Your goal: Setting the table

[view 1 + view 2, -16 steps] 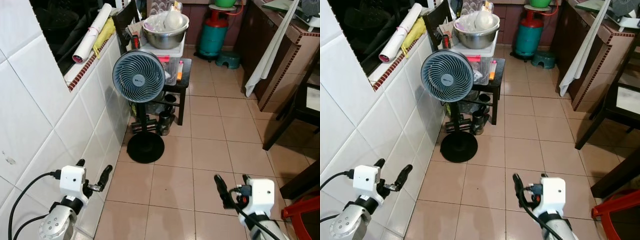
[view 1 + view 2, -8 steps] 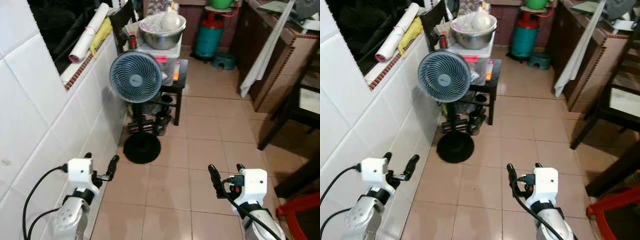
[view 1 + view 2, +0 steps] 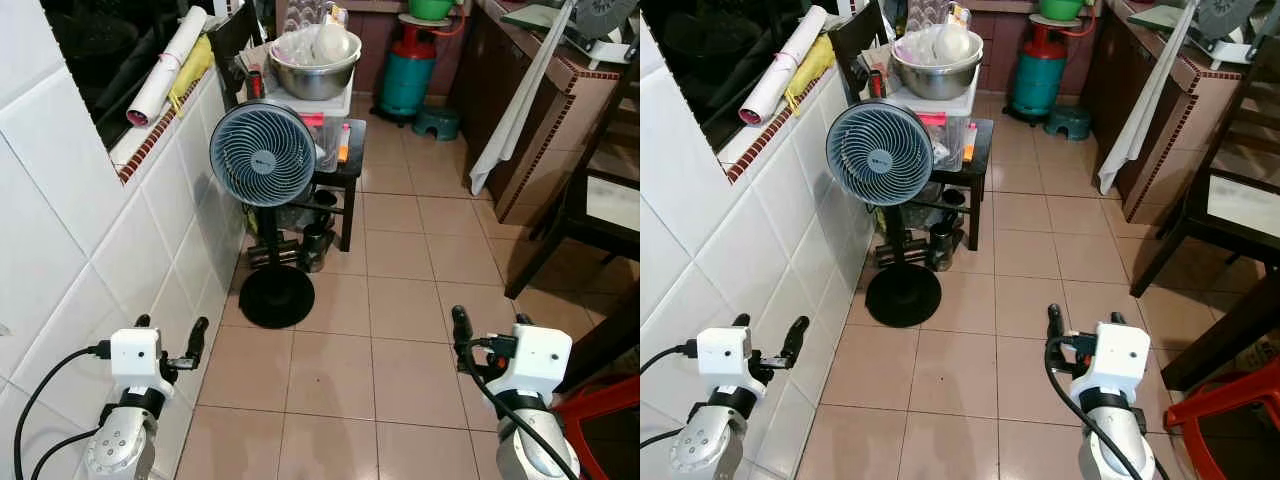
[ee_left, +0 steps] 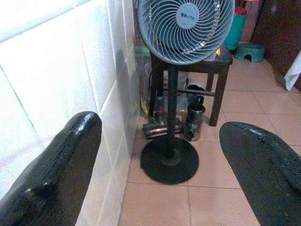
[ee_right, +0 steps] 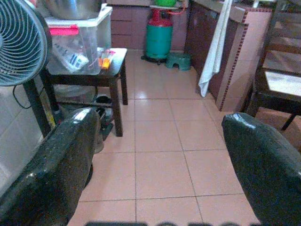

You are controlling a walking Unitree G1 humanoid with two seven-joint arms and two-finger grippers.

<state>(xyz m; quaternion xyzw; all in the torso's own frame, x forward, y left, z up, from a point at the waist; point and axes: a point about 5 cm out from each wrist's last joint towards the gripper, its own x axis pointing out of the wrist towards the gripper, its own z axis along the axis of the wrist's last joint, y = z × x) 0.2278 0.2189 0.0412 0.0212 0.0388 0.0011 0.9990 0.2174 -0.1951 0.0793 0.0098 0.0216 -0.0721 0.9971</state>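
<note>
Both arms are held low in front of me over the tiled floor. My left gripper [image 3: 170,328] is open and empty, close to the white tiled wall [image 3: 90,270]. My right gripper [image 3: 490,322] is also open and holds nothing. A steel bowl [image 3: 313,68] with pale items in it rests on a clear plastic box on a small black side table [image 3: 352,165], far ahead. A dark wooden chair [image 3: 608,200] with a pale seat is at the right edge. In the left wrist view the fingers [image 4: 51,179] frame the fan's base.
A grey standing fan [image 3: 264,155] stands by the wall ahead on the left. A green gas cylinder [image 3: 407,75] and a small stool [image 3: 436,121] are at the back. A white cloth [image 3: 520,90] hangs from the right counter. A red plastic chair [image 3: 600,420] is near my right arm.
The whole picture has shifted a little, so the camera has moved. Both grippers remain open and empty, held low in front.
</note>
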